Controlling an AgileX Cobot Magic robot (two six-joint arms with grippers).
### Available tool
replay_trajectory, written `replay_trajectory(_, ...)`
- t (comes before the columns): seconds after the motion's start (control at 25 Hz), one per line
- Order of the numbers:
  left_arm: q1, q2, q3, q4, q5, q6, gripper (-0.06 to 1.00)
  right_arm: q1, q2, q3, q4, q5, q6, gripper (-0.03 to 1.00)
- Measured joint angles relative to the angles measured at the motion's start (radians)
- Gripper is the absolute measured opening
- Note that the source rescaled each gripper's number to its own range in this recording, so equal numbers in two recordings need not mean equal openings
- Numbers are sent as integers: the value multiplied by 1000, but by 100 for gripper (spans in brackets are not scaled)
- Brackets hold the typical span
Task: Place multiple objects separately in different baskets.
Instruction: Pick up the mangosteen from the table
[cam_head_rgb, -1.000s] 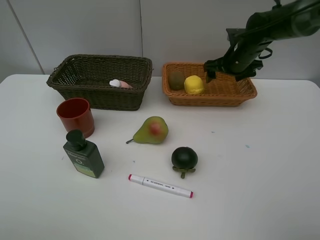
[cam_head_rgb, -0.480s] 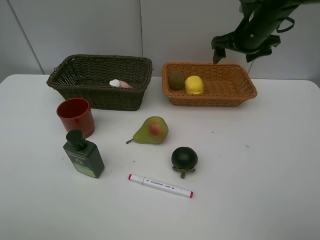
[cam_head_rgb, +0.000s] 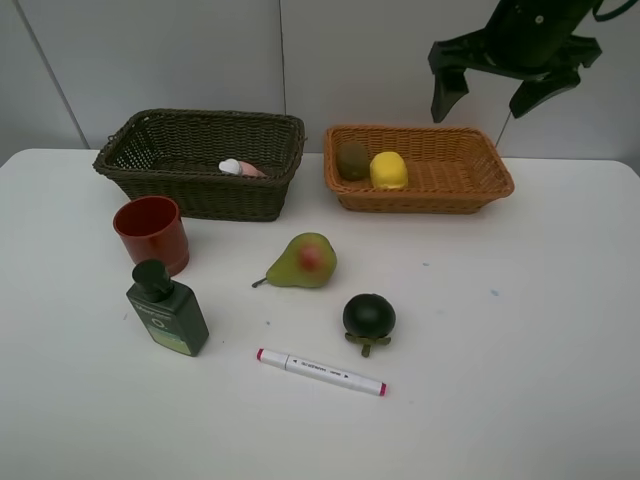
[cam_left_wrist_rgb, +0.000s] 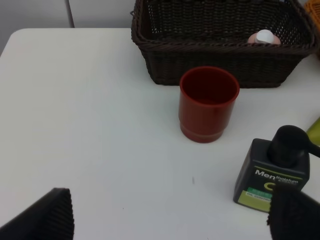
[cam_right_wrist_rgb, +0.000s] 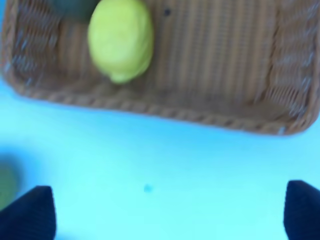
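The orange-tan basket (cam_head_rgb: 470, 187) holds the brown kiwi (cam_head_rgb: 352, 159) and yellow lemon (cam_head_rgb: 388, 170) (cam_right_wrist_rgb: 121, 39). My right gripper (cam_head_rgb: 485, 100) hangs open and empty high above that basket. The dark basket (cam_head_rgb: 180, 190) (cam_left_wrist_rgb: 220, 70) contains the pink bottle (cam_head_rgb: 240, 168) (cam_left_wrist_rgb: 264, 38). On the table lie the pear (cam_head_rgb: 304, 261), dark green round fruit (cam_head_rgb: 369, 317), white marker (cam_head_rgb: 321, 372), red cup (cam_head_rgb: 152, 233) (cam_left_wrist_rgb: 208, 104) and dark green bottle (cam_head_rgb: 166, 309) (cam_left_wrist_rgb: 270, 172). The left gripper (cam_left_wrist_rgb: 175, 220) is open near the cup and bottle; it is outside the exterior view.
The white table (cam_head_rgb: 520, 350) meets a grey wall just behind both baskets. Its left edge shows in the left wrist view. Bare tabletop lies at the right and along the front.
My right gripper has risen out of the orange-tan basket and swung up away from the wall, leaving the lemon beside the kiwi. Nothing else has moved.
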Motion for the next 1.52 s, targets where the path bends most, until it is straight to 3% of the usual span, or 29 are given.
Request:
replay_trajectory(0.2,0,0,0,0,0,0,100,65,-12,0,90,111,0,100)
replay_trajectory(0.6,0,0,0,0,0,0,100,193,-12,59,127,122,69,98)
replay_trajectory(1.08,0,0,0,0,0,0,100,218,-12,424,195,-224,86,98)
replay_trajectory(1.52,0,0,0,0,0,1,100,247,-7,525,215,-344,86,98)
